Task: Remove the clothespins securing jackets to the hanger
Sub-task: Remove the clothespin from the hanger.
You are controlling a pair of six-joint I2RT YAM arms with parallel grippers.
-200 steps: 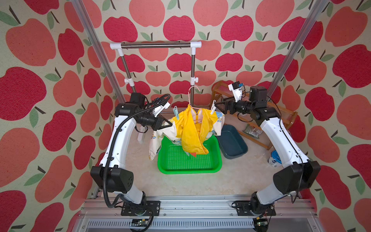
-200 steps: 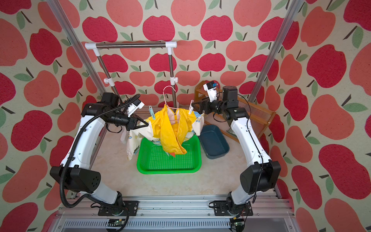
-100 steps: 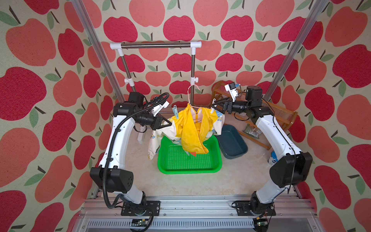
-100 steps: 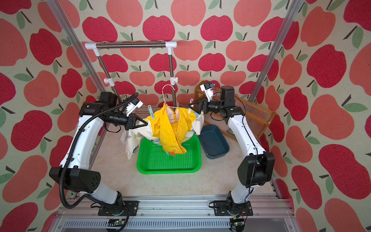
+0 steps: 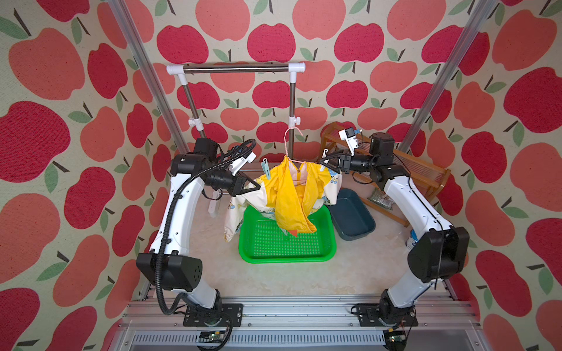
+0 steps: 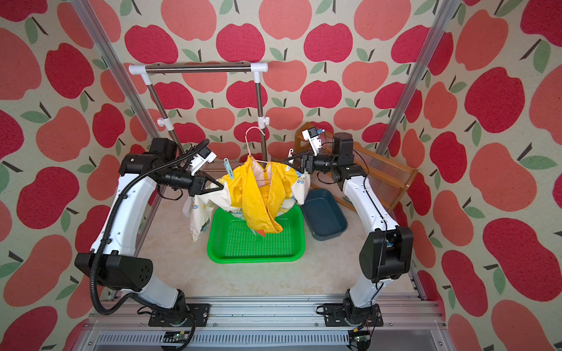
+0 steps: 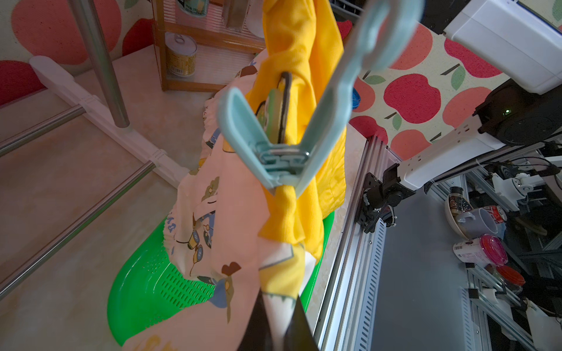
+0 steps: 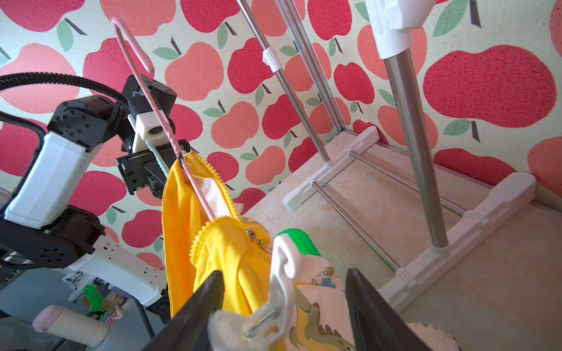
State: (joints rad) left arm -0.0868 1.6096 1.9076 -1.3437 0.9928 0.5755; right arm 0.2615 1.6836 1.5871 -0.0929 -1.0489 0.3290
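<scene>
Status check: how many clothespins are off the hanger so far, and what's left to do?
Done: nothing yet. The white clothespin and the blue clothespin both clamp fabric on the hanger.
In hand: the left gripper is shut on the cream sleeve. The right gripper has its open jaws either side of the white clothespin.
Left: pull that one, then the blue one.

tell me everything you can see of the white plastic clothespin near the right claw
The white plastic clothespin is a small spring peg with a wire spring and curved handle ends. It is clipped onto the yellow shoulder of the jacket, between the dark fingers of the open right claw; contact is unclear.
</scene>
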